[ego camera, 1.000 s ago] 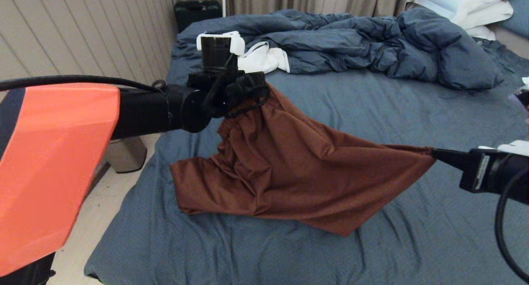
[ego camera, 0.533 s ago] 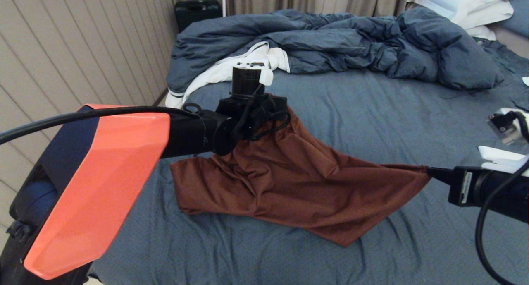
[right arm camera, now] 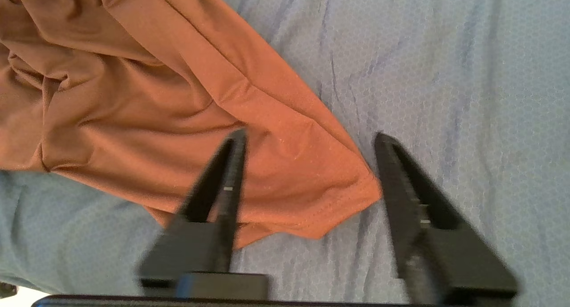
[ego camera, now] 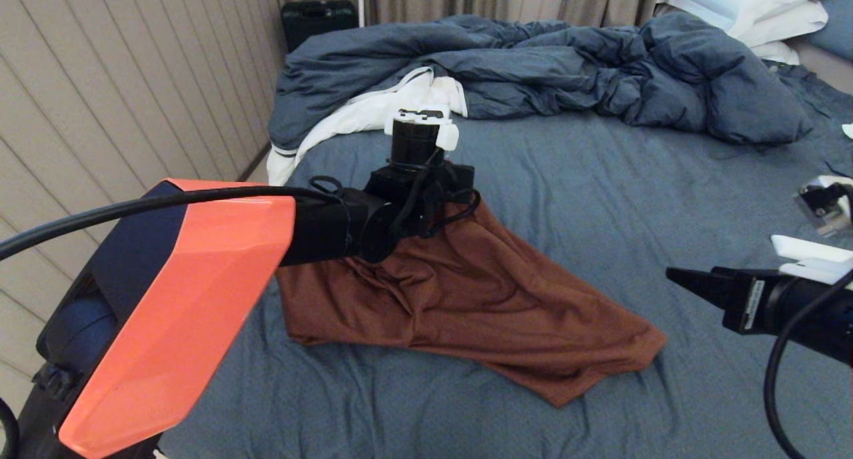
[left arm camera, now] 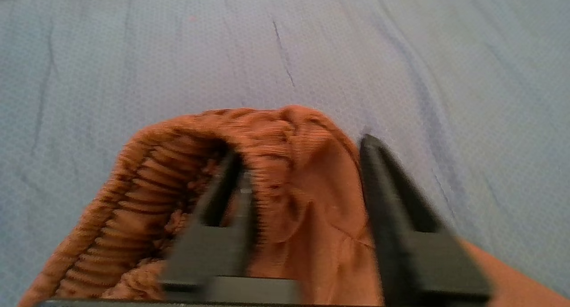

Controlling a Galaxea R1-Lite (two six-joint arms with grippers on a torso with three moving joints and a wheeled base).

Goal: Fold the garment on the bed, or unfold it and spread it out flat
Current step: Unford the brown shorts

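The rust-brown garment [ego camera: 480, 292] lies rumpled on the slate-blue sheet of the bed [ego camera: 633, 179], one leg reaching left and the other toward the front right. My left gripper [left arm camera: 300, 149] is low at the far end of the shorts. It is open, with the bunched elastic waistband [left arm camera: 267, 133] sitting between its spread fingers. My right gripper [ego camera: 673, 276] hovers open just right of the leg hem corner [right arm camera: 352, 191], apart from the cloth. No drawstring or logo shows.
A rumpled blue duvet [ego camera: 533, 66] with white lining crosses the far part of the bed. White pillows [ego camera: 753, 6] are at the far right. A black case [ego camera: 318, 19] stands beyond the bed's far left corner, and a panelled wall [ego camera: 133, 79] runs along the left.
My right gripper opened and the leg corner it held taut dropped onto the sheet. My left arm lowered the waistband toward the bed and shifted right.
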